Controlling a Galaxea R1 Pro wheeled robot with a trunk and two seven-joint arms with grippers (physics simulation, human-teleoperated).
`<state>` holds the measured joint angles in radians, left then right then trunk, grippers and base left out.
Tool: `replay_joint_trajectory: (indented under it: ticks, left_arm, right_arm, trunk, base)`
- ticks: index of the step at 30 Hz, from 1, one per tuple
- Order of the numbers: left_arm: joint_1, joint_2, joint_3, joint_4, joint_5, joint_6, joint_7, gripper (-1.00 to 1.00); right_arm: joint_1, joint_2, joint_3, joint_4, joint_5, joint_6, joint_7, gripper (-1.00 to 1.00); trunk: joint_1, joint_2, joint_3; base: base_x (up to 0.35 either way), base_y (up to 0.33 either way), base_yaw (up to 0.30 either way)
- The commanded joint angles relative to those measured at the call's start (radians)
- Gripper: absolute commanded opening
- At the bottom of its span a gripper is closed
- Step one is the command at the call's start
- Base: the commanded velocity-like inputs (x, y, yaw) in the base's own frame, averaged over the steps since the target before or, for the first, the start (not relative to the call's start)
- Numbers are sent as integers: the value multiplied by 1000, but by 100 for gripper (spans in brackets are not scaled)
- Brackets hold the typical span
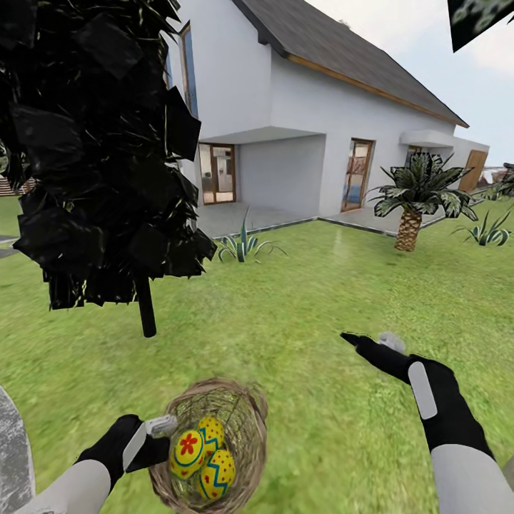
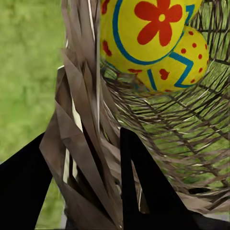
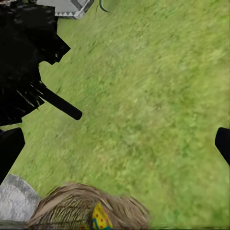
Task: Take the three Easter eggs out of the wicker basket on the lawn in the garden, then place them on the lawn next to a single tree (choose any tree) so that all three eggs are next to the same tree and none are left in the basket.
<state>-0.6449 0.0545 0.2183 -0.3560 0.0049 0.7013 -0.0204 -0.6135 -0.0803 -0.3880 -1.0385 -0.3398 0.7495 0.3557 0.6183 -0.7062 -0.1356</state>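
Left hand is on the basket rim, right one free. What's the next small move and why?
Probably bring the right hand down and left over the wicker basket to pick the top Easter egg. The left hand has a finger on each side of the basket wall, apparently steadying it, while the right hand hovers open over bare lawn. The eggs still sit inside, the flower-painted one uppermost.

Eggs yellow, with blue zigzags, red dots, red flower. Basket tan-brown woven wicker. Lawn mottled bright green. Tree had black foliage, dark trunk. House white, grey roof.
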Motion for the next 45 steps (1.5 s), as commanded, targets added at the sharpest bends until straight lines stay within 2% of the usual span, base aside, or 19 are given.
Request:
replay_joint_trajectory:
  ticks: [1,11,22,34,36,38,45]
  left_arm:
    - [-1,-5,7,-1,30,3,12,-100]
    - [-1,-11,7,-1,30,3,17,-100]
    - [-1,-12,8,-1,33,11,2,-100]
    - [-1,-26,9,-1,39,17,-3,-100]
    - [-1,-28,8,-1,38,19,-49,-100]
    - [-1,-28,7,-1,37,19,-87,-100]
    - [-1,-30,6,-1,37,18,-98,-100]
  right_arm:
    - [7,1,1,-13,1,10,8,100]
    - [13,23,4,-19,-4,14,10,100]
    - [13,24,4,-17,-4,15,13,100]
    - [13,23,2,-11,-6,14,29,100]
    - [13,22,-1,-11,-11,14,29,100]
    - [13,21,-1,-11,-35,15,29,100]
    - [14,22,-1,-11,-48,12,30,100]
  trunk:
    - [4,-9,-5]
    - [43,-79,-36]
    - [85,-156,-71]
    - [131,-240,-108]
    - [138,-254,-114]
    - [146,-268,-121]
    - [173,-317,-143]
  base:
    - [0,0,0]
    - [0,0,0]
    - [0,0,0]
    - [0,0,0]
    - [0,0,0]
    - [0,0,0]
    - [0,0,0]
